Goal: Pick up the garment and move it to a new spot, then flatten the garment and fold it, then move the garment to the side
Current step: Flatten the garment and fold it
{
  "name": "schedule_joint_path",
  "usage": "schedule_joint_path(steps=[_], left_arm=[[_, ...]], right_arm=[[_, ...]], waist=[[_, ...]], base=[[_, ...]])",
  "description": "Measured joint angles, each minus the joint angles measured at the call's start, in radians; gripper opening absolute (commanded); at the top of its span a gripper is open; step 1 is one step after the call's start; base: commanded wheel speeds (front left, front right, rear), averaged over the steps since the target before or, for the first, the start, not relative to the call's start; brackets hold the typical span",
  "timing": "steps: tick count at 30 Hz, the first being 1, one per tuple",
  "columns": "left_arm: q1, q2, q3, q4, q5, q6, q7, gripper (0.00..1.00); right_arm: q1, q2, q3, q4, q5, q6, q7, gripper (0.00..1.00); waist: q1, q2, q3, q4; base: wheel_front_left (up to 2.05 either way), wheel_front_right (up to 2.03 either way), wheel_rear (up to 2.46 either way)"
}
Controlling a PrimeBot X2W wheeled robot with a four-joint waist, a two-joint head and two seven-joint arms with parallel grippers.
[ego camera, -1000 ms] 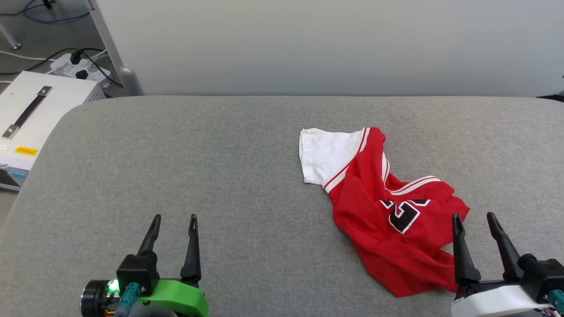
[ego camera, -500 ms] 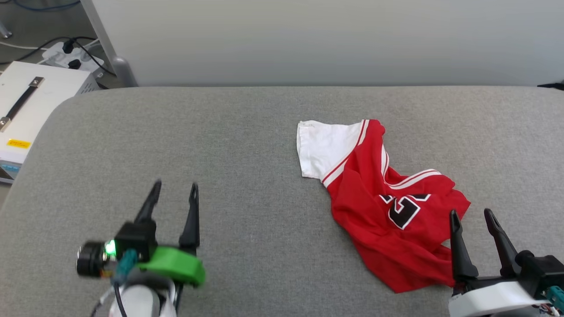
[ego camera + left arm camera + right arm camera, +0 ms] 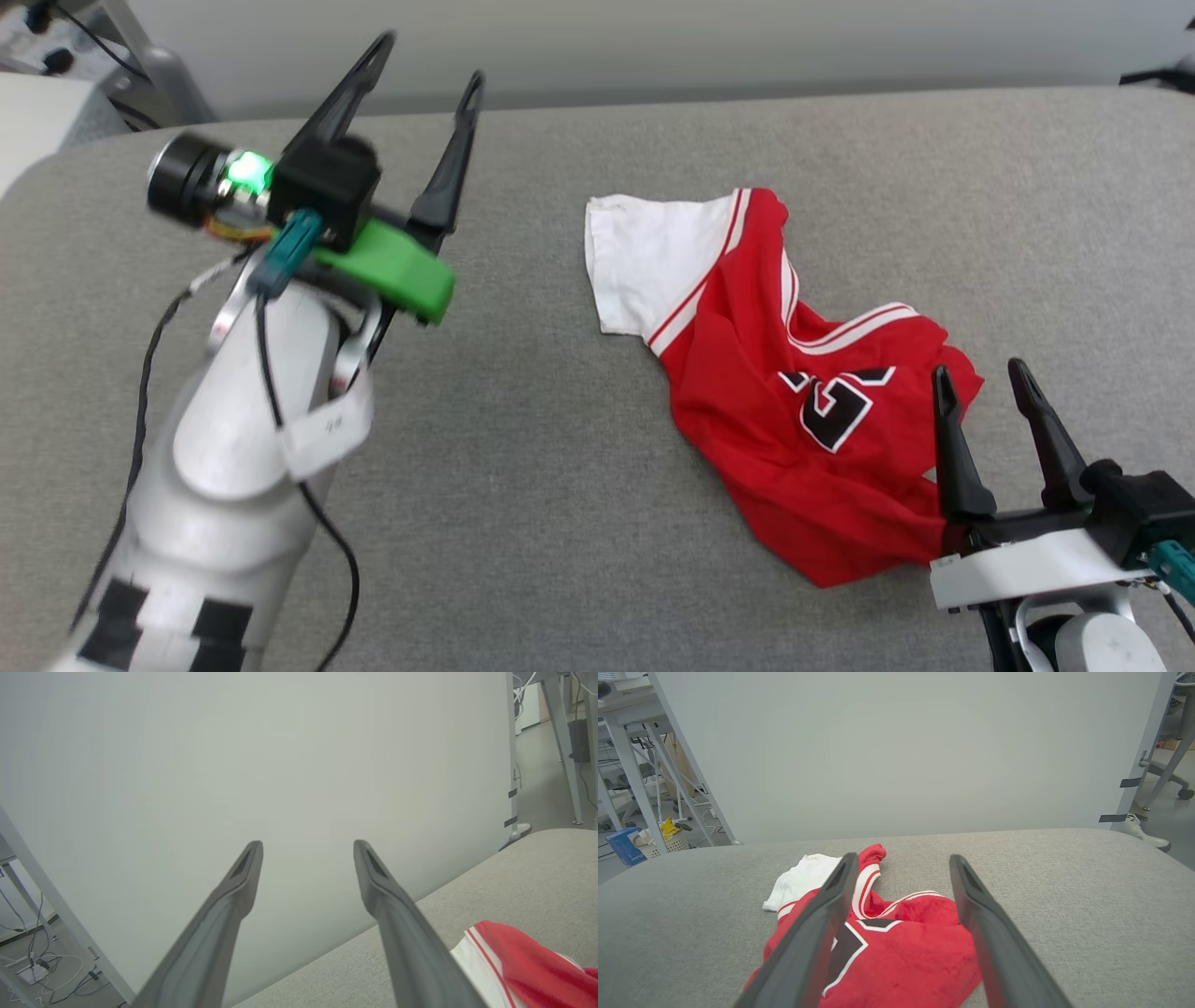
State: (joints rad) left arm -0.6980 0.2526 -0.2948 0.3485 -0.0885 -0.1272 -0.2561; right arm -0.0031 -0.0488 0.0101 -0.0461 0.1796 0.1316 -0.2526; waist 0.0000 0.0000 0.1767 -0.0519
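The garment lies crumpled on the grey table, right of centre: red body, one white sleeve spread to its upper left, black white-outlined number facing up. My right gripper stands open at the garment's near right edge, holding nothing; from its wrist the garment lies under and between the open fingers. My left gripper is raised high over the table's far left, open and empty. In the left wrist view a corner of the garment shows at lower right, beyond the left gripper.
A pale wall panel runs behind the table's far edge. A metal leg and cables stand at the far left. Beyond the table's right end sits a person's shoe on the floor. Bare table surface spreads left of the garment.
My left arm has risen and reached forward, from the near left edge to high over the far left. The camera has shifted, so the whole scene sits differently. The garment lies as before.
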Motion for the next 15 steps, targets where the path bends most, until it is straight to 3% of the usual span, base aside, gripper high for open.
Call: schedule_joint_path(steps=[7, 15], left_arm=[[-0.291, 0.058, -0.324, 0.171, -0.193, -0.001, 0.100, 1.00], [-0.502, 0.100, -0.707, 0.255, -0.551, -0.001, 0.504, 1.00]], right_arm=[[-0.048, 0.000, 0.015, -0.008, 0.002, 0.000, 0.000, 1.00], [-0.092, 0.000, 0.033, -0.009, 0.017, 0.000, 0.000, 1.00]], waist=[[0.0001, 0.0000, 0.082, -0.034], [0.0001, 0.0000, 0.157, -0.084]], base=[[0.00, 0.00, 0.00], [0.00, 0.00, 0.00]])
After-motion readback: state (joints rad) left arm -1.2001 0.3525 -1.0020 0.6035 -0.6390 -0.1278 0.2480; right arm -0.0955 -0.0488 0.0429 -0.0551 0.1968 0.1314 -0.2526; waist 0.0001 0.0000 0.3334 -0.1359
